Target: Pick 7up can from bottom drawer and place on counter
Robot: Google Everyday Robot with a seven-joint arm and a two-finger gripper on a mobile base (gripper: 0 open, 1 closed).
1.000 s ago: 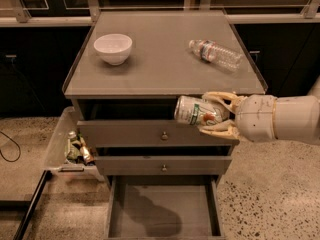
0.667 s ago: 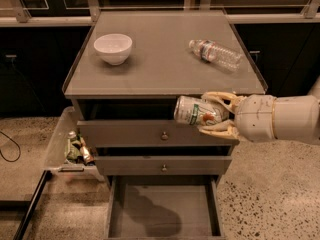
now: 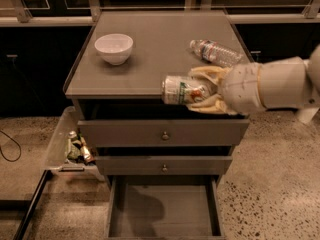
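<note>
The 7up can (image 3: 183, 89), silvery-white with a green band and a red spot, lies on its side in my gripper (image 3: 201, 90), which is shut on it. I hold it at the level of the front edge of the counter (image 3: 150, 54), right of the middle. My cream arm comes in from the right. The bottom drawer (image 3: 162, 209) stands pulled open below, with nothing showing inside it.
A white bowl (image 3: 114, 48) sits on the counter at the back left. A clear plastic water bottle (image 3: 216, 52) lies at the back right. Two knobbed drawers are shut below the counter. A bin (image 3: 70, 145) with bottles stands on the floor at the left.
My gripper has lifted the can a little, from in front of the top drawer up to the counter's front edge.
</note>
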